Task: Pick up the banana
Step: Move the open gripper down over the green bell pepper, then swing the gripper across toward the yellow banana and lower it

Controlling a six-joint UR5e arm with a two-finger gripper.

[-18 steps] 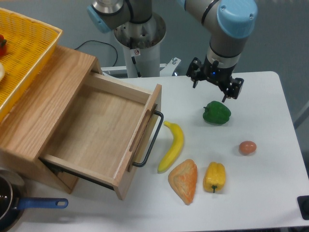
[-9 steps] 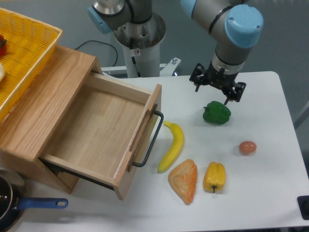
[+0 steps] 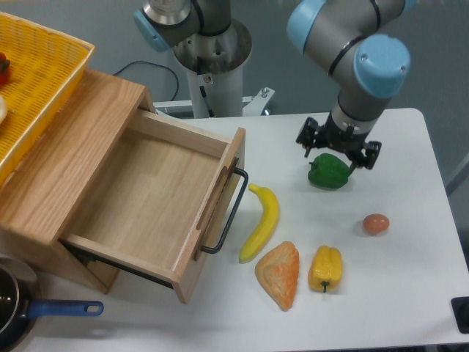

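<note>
Banana (image 3: pixel 262 222): flat on the desk (image 3: pixel 410 293), mid-surface, just beside the open drawer (image 3: pixel 146 198) handle, untouched. Gripper (image 3: pixel 338 152): fingers spread, empty, poised over the green pepper (image 3: pixel 328 171) toward the desk's far edge, well apart from the banana. Pastry (image 3: pixel 279 273) and yellow pepper (image 3: pixel 325 268): toward the near edge, pastry close to the banana's lower tip. Egg (image 3: pixel 376 224): toward the right edge. Yellow basket (image 3: pixel 40 81): atop the wooden cabinet (image 3: pixel 55 169), left.

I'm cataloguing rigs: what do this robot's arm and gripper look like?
The arm is built of grey cylindrical segments with light-blue round joint caps. At its end sits a small black two-finger gripper with dark, angular fingers. No markings are readable.
</note>
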